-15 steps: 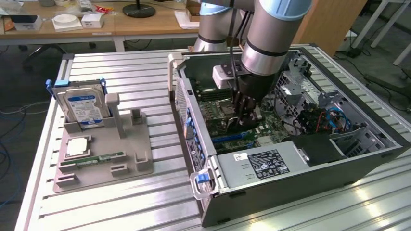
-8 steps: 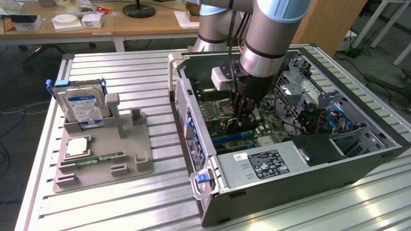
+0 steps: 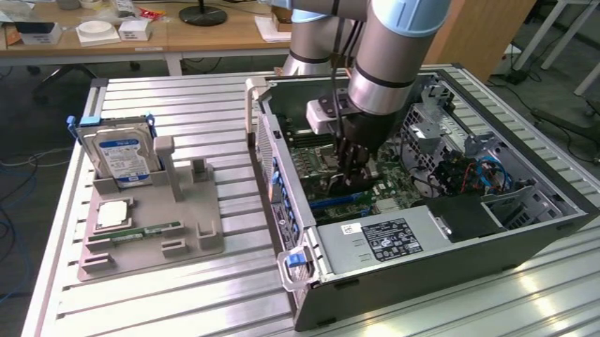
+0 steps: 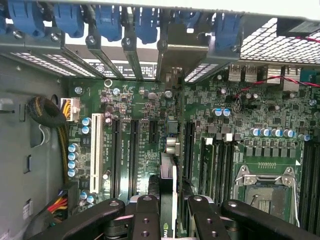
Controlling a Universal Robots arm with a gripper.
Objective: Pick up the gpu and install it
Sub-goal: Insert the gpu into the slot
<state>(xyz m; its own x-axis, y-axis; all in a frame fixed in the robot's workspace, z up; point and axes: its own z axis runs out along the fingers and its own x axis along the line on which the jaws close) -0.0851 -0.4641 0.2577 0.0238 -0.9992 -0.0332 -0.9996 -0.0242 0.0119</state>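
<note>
Fingers (image 4: 145, 220) of the gripper (image 4: 172, 215) sit nearest the wrist camera. They are closed narrowly on the gpu (image 4: 168, 175), which I see edge-on as a thin dark slab.

Position: the card stands upright above the motherboard (image 4: 240, 120), in line with its long dark slots. A metal bracket (image 4: 175, 55) at the motherboard's rear edge appears to be the card's own. I cannot tell whether the card's lower edge touches the motherboard.

Handling, as I judge it: light, stiff, fragile. Hold it by both flat faces near the upper edge, at mid-length and clear of components. Expect little tolerance for sideways bending.
</note>
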